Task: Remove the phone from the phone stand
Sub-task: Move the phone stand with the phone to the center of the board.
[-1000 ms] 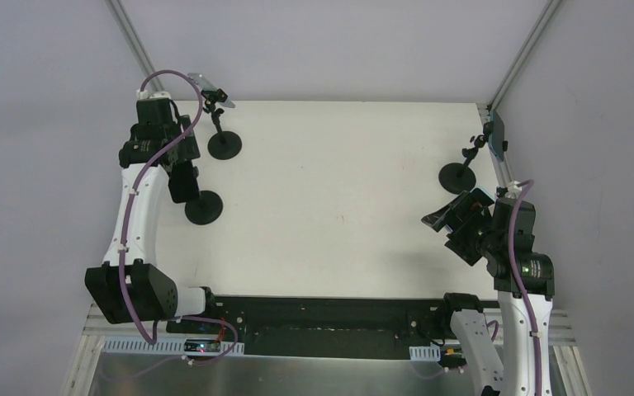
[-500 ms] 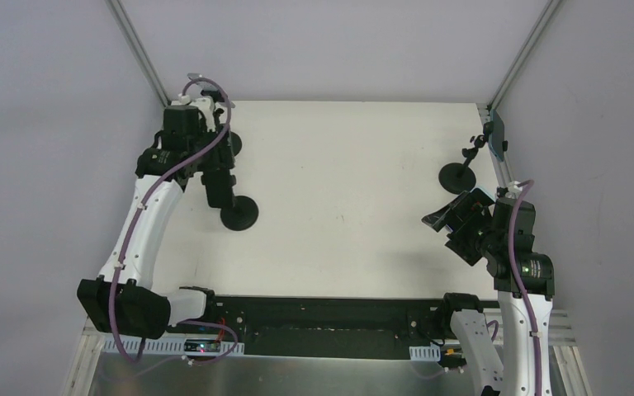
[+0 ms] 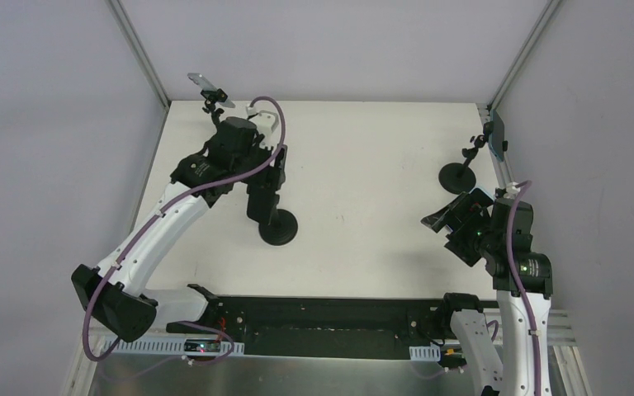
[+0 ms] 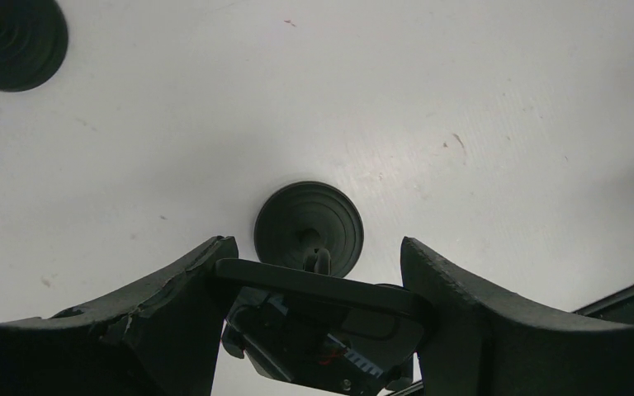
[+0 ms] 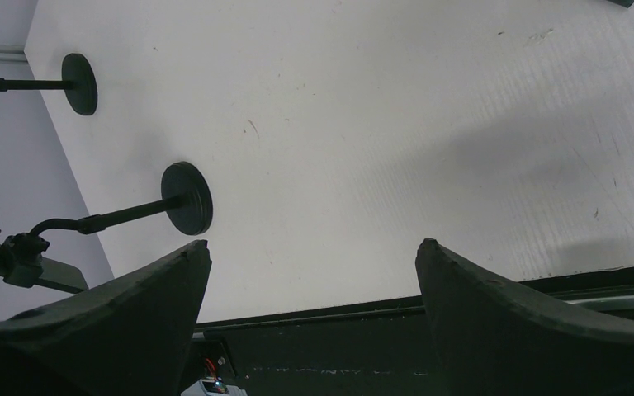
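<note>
My left gripper [image 3: 262, 195] is shut on a black phone [image 4: 322, 285], held by its edges between the two fingers [image 4: 183, 307]. The phone still sits in the clamp of its black stand. The stand's round base [image 3: 279, 228] hangs just below the gripper and shows under the phone in the left wrist view [image 4: 309, 228]. I cannot tell whether the base touches the white table [image 3: 363, 165]. My right gripper [image 3: 454, 219] is open and empty near the table's right edge. It also shows open in the right wrist view [image 5: 309, 272].
A second stand holds a phone [image 3: 206, 85] at the back left corner; its base [image 4: 12, 37] shows in the left wrist view. A third stand [image 3: 458, 175] with a phone [image 3: 496, 132] stands at the right edge, just behind my right gripper. A black rail [image 3: 330, 318] runs along the front.
My left arm has swung right and nearer, from the table's left edge towards the middle, taking the phone and its stand along. The right arm has not moved.
</note>
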